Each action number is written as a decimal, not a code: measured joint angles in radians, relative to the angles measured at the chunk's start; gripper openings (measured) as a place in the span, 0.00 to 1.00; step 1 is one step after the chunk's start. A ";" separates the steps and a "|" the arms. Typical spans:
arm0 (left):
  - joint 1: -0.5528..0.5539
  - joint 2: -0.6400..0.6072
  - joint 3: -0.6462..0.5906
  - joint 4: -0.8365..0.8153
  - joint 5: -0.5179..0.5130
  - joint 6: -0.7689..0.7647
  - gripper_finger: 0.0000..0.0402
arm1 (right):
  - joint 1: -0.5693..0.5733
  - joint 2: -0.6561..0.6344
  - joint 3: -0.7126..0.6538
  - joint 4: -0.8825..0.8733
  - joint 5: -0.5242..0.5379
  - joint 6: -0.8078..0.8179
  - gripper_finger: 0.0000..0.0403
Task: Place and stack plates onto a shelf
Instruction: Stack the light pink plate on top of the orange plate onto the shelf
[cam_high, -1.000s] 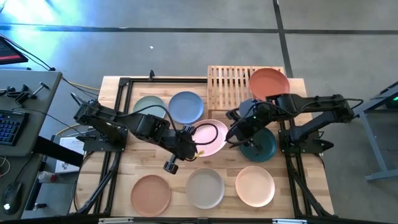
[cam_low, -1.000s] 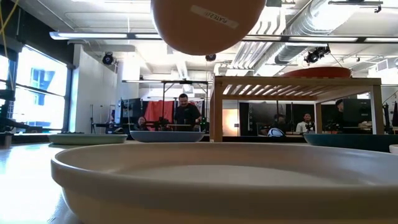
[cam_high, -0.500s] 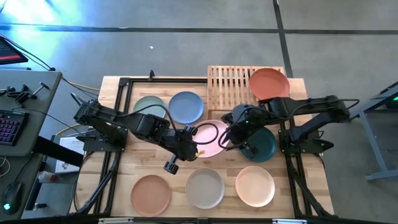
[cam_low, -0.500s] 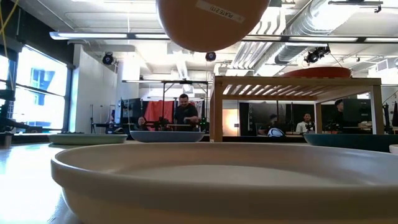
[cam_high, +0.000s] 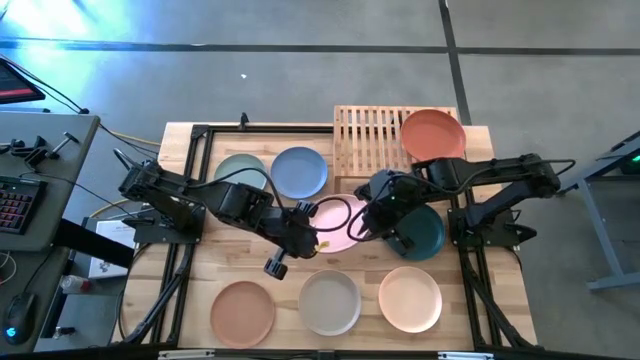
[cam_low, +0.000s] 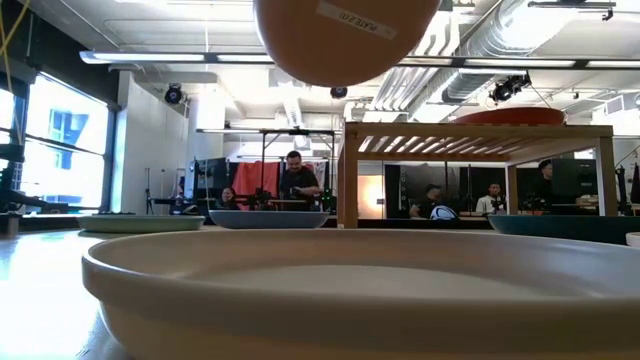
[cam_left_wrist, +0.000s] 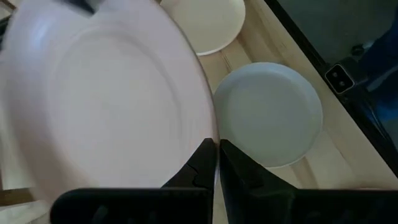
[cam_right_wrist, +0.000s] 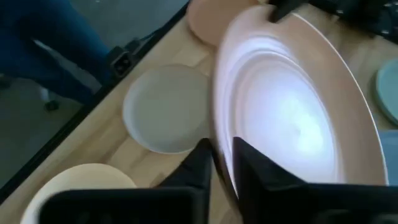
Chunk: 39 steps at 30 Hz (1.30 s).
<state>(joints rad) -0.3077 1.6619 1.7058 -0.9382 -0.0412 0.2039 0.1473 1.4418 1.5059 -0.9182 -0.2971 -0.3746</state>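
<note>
The pink plate (cam_high: 340, 232) hangs in the air over the table's middle, and the low view shows its underside (cam_low: 345, 35). My left gripper (cam_high: 310, 228) is shut on its left rim and my right gripper (cam_high: 366, 222) on its right rim. The red-orange plate (cam_high: 432, 134) lies flat on the right half of the bamboo shelf (cam_high: 365, 140). Flat on the table are the mint green plate (cam_high: 238, 170), blue plate (cam_high: 299, 172), dark teal plate (cam_high: 420, 235), terracotta plate (cam_high: 243, 310), grey-white plate (cam_high: 330, 302) and peach plate (cam_high: 409, 298). My left gripper pinches the pink plate's rim (cam_left_wrist: 214, 134) between its two fingers, one above and one below. It comes slanting down from the table's left. The plate is lifted clear of the table. My right gripper pinches the opposite rim (cam_right_wrist: 219, 134) between its two fingers (cam_right_wrist: 249, 168), coming from the table's right. The plate spans between both grippers, clear of everything below.
A black frame runs along the table's left, far and right sides (cam_high: 200, 135). The shelf's left half (cam_high: 360, 130) is bare slats. A cable loops over the pink plate (cam_high: 335, 203). People sit in the room behind (cam_low: 300, 180).
My right gripper has moved toward the table's left and a little nearer, up to the pink plate's right rim. The pink plate has risen slightly and shifted a little toward the right while my left gripper kept hold of it.
</note>
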 joint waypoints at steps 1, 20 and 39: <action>0.001 0.000 0.000 0.000 -0.003 0.001 0.00 | 0.002 0.000 0.000 -0.003 -0.002 -0.001 0.03; 0.023 0.000 0.000 0.015 -0.067 -0.105 0.10 | 0.050 0.000 0.000 0.007 0.114 0.089 0.00; 0.049 -0.013 0.000 0.003 -0.056 -0.283 0.25 | 0.070 -0.001 0.000 -0.050 0.147 0.226 0.00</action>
<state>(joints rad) -0.2591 1.6488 1.7055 -0.9350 -0.0973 -0.0787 0.2171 1.4412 1.5059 -0.9685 -0.1498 -0.1482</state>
